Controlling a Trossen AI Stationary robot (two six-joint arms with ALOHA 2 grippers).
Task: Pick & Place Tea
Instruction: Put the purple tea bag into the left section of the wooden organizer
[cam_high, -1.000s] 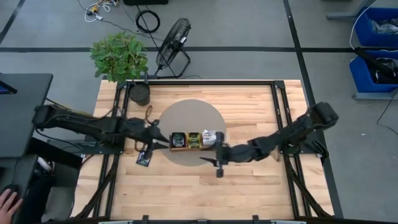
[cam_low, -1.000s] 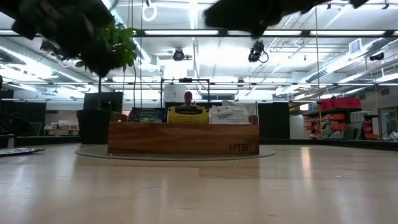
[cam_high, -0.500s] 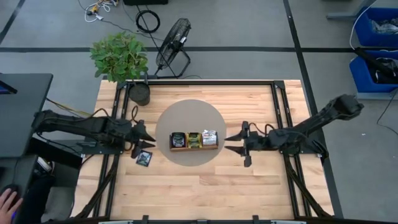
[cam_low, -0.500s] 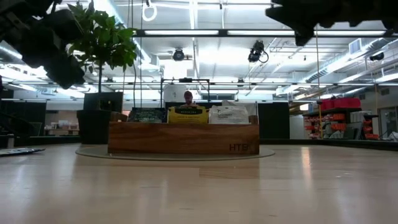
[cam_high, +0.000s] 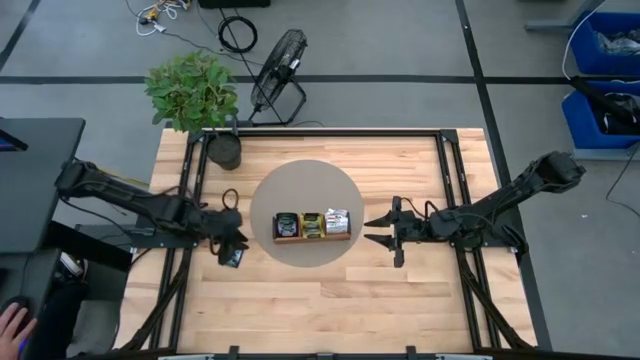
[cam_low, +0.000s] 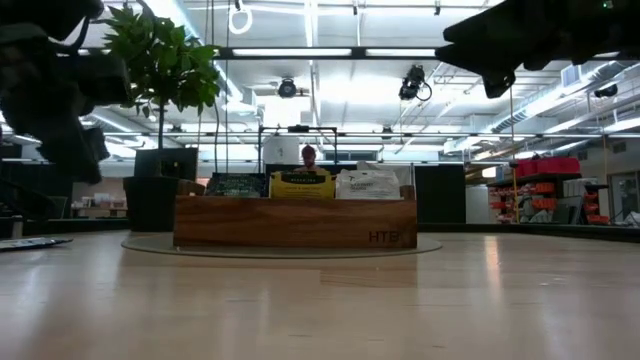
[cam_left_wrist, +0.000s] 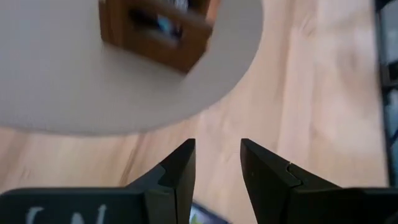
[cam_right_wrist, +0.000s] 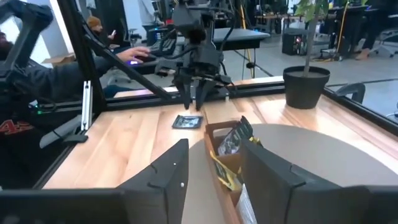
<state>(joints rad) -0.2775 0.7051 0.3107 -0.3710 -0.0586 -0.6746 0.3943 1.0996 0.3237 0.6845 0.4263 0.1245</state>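
A long wooden tray (cam_high: 312, 227) stands on a round grey mat (cam_high: 306, 190) at mid-table. It holds tea sachets upright: black-green (cam_low: 235, 185), yellow (cam_low: 300, 184) and white (cam_low: 368, 183). One black sachet (cam_high: 232, 258) lies flat on the bare wood left of the mat. My left gripper (cam_high: 236, 240) hovers just above it, tilted down and open; the sachet's edge (cam_left_wrist: 202, 216) shows below the fingers. My right gripper (cam_high: 368, 230) stands open and level, right of the tray, pointing at its end (cam_right_wrist: 230, 146).
A potted plant (cam_high: 195, 95) stands at the table's far left corner. A person's hand (cam_high: 12, 325) shows off the table at the near left. Bare wood lies along the near side.
My right gripper has drawn back from the tray's right end toward the table's right edge, then held still. My left gripper has left the tray's left end, gone toward the left and near edges, sunk over the black sachet and rolled. The sachets have stayed put.
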